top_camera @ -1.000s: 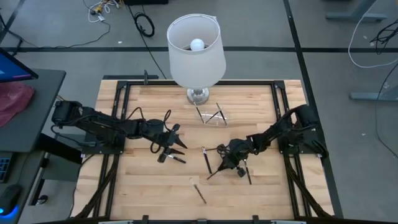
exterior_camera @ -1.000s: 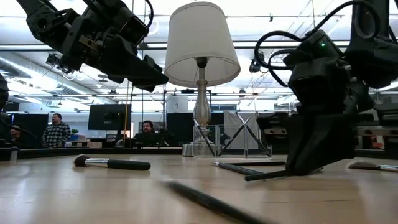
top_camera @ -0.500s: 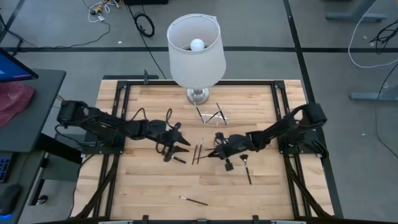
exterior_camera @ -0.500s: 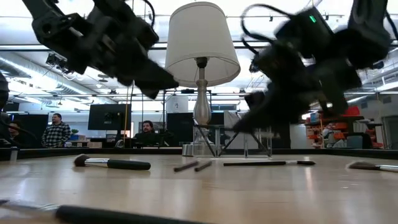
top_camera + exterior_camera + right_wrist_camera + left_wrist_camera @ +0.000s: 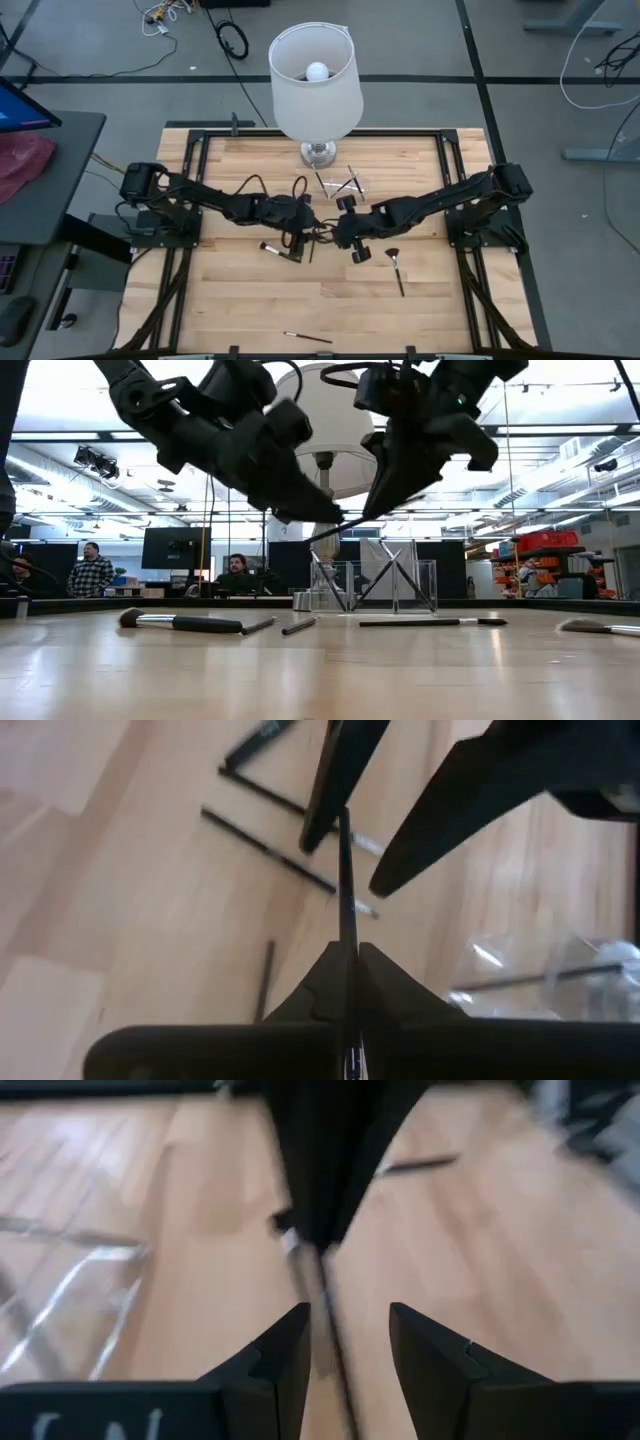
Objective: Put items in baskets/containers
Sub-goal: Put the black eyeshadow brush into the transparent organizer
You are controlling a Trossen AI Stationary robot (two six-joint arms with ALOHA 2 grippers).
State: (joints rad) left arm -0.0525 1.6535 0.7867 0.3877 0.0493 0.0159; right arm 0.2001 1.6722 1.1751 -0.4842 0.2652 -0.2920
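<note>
My right gripper [image 5: 347, 955] is shut on a thin dark makeup brush [image 5: 345, 870], held above the table's middle [image 5: 322, 232]. The brush's free end reaches between the open fingers of my left gripper [image 5: 345, 1345], which faces it from the left [image 5: 320, 515]. The clear plastic box [image 5: 340, 185] stands just beyond them, by the lamp's foot, with a few brushes leaning inside. Other brushes lie flat on the wood: a thick one [image 5: 280, 250], a fan-tipped one [image 5: 397, 268], and one near the near edge [image 5: 308, 338]. My right gripper pinches the brush's handle [image 5: 346, 935] between its two fingers, coming from the table's right. The brush sticks out forward along the fingers, lifted clear of the table. My left gripper's fingers [image 5: 290, 1355] stand on either side of the brush's other end [image 5: 320, 1315]; whether one touches it I cannot tell.
The white lamp [image 5: 315, 70] stands at the table's far middle, its foot [image 5: 318, 152] next to the box. Two short brushes [image 5: 312, 246] lie under the grippers. Black frame rails run along the table's sides. People sit in the room beyond.
My right gripper rose off the table with the thin brush and swung left toward the middle. My left gripper moved right to meet it, and the brush's end now stands between its fingers. One loose brush slid toward the near edge.
</note>
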